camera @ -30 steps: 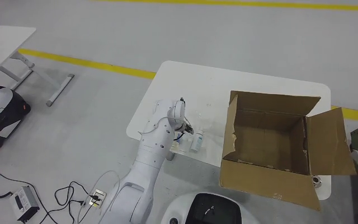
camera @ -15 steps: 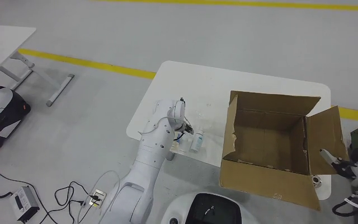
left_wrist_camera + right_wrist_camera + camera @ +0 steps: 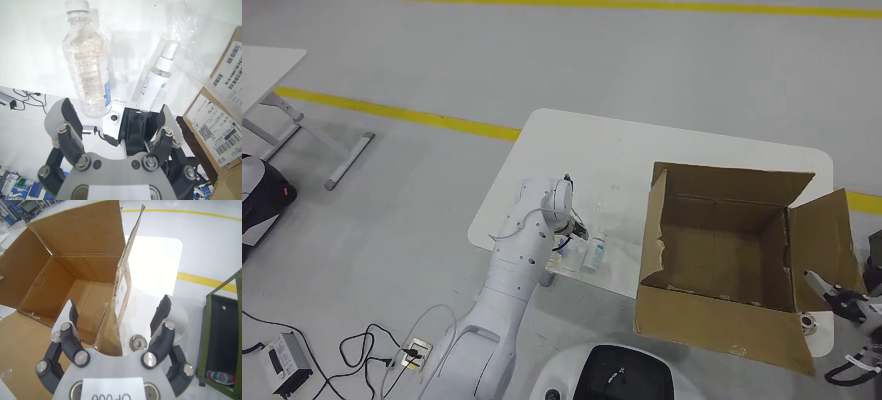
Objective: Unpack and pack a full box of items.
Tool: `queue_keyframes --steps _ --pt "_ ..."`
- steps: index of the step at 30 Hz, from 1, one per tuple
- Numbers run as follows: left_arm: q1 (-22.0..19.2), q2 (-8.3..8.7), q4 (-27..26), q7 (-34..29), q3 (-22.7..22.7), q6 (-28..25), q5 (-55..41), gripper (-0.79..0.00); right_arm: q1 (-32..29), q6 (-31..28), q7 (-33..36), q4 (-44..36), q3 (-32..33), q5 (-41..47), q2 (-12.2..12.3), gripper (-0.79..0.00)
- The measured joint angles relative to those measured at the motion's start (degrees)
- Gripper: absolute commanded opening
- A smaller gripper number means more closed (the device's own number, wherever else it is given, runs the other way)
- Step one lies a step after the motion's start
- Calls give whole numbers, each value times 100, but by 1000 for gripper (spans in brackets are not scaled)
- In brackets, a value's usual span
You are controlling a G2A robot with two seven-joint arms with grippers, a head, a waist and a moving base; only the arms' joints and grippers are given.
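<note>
Spread wide and gripping nothing, the left gripper (image 3: 115, 111) is being held over two bottles on the white table (image 3: 582, 160), off the labelled side of the cardboard box (image 3: 722, 330). A clear water bottle (image 3: 88, 75), ribbed along its body, capped in white and wrapped in a thin blue-and-white label, is being shown just beside a white spray bottle (image 3: 154, 83) topped with a clear cap and printed in teal and red. White shipping labels (image 3: 213, 128) with barcodes and a square code are being carried on the box's near wall.

At the box's opposite side, the right gripper (image 3: 118, 306) is likewise being held unclenched and empty, its dark pads (image 3: 160, 311) apart, above the torn edge of a raised flap. The box is being displayed with its flaps open and its brown floor bare; a small white label is being shown on the outer wall below that flap. A small metal ring (image 3: 138, 343) is being seen on the table just beside the box's corner. Beyond the box, off the table, a green cart (image 3: 208, 313) is being shown with a bottle (image 3: 219, 377) lying in it.
</note>
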Motion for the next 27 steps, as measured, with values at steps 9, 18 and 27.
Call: queue_keyframes --steps 9,18,27 --pt "0 0 0 0 0 0 0 0 110 351 367 23 13 408 7 -785" --pt "0 0 0 0 0 0 0 0 328 677 239 169 -135 1132 -25 -785" --pt "0 0 0 0 0 0 0 0 565 1473 -390 371 -507 1913 -130 -785"
